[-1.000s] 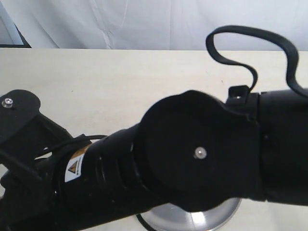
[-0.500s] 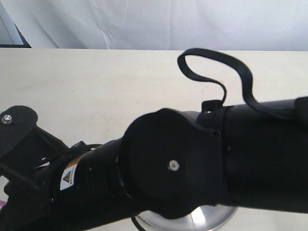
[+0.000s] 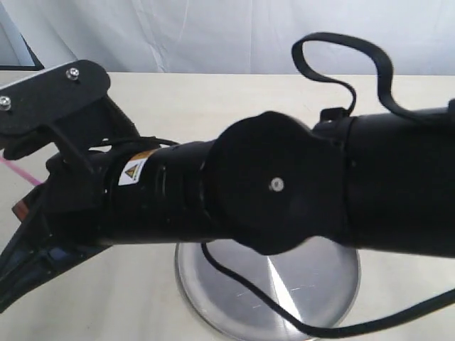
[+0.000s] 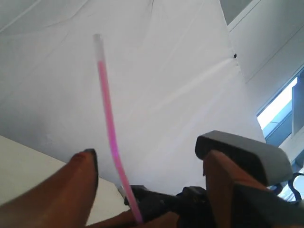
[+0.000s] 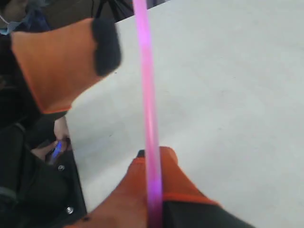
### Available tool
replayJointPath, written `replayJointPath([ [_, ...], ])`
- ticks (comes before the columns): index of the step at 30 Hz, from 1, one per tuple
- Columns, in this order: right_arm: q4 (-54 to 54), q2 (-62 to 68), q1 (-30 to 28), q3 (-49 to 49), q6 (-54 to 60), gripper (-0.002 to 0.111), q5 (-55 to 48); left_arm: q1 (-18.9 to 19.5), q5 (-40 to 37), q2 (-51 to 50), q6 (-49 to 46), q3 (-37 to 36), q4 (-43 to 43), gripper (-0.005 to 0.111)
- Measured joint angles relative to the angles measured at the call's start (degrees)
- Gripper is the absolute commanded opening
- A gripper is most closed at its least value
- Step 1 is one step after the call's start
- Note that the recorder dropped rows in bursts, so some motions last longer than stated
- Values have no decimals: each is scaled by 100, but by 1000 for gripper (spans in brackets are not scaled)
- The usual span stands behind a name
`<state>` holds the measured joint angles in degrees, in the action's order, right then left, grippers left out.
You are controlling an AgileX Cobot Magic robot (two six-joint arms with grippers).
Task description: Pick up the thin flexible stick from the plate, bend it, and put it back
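While the black arm (image 3: 284, 192) reaches in from the right edge of the exterior view and stretches to the far left, its big round joint sits near the middle. Its far end dips toward the lower left corner. It's mostly dark shapes down there, but an orange fingertip can be made out from this angle. A bracket (image 3: 53, 99) with two screws tilts up above that end, and a cable (image 3: 341, 64) loops over the arm.

On the right wrist view, the right gripper (image 5: 153, 159) is clamped on the stick (image 5: 148, 95). Its orange fingers are pinched together, and the pink shaft runs out from between them over the table (image 5: 228, 95).

On the left wrist view, the left gripper (image 4: 149, 152) is let go, its fingers (image 4: 80, 190) spread wide. The stick stands in the gap touching neither, slightly curved, its whitish tip up against the white cloth (image 4: 166, 71).

So the stick is off the plate (image 3: 313, 284) and in the air. A pink sliver of it shows at the left edge of the exterior view, well left of the plate. The plate lies on the table at bottom centre, partly hidden by the arm.

A second ago the arm lay lower and hid nearly all the plate. Now it has lifted and the bracket has climbed from mid-left to upper left. Far more silver shows, and the pink sliver has come into sight.
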<state>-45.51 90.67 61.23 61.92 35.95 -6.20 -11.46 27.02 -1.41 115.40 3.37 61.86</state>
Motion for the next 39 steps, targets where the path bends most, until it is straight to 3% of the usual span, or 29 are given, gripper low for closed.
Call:
replayJointPath([
  [10,0,-369,-24,0,-21,0,-269,0,-21,0,0,0,155,62],
  [16,0,-369,345,0,-30,0,-458,0,-24,0,64,0,155,62],
  [19,0,-369,486,0,-30,0,-443,0,99,0,102,0,143,55],
  [21,0,-369,556,0,-19,0,-389,0,224,0,111,0,119,45],
  [26,0,-369,594,0,-7,0,-354,0,641,0,122,0,105,0],
  [39,0,-318,594,0,3,4,-566,0,1166,0,-378,0,-23,0],
])
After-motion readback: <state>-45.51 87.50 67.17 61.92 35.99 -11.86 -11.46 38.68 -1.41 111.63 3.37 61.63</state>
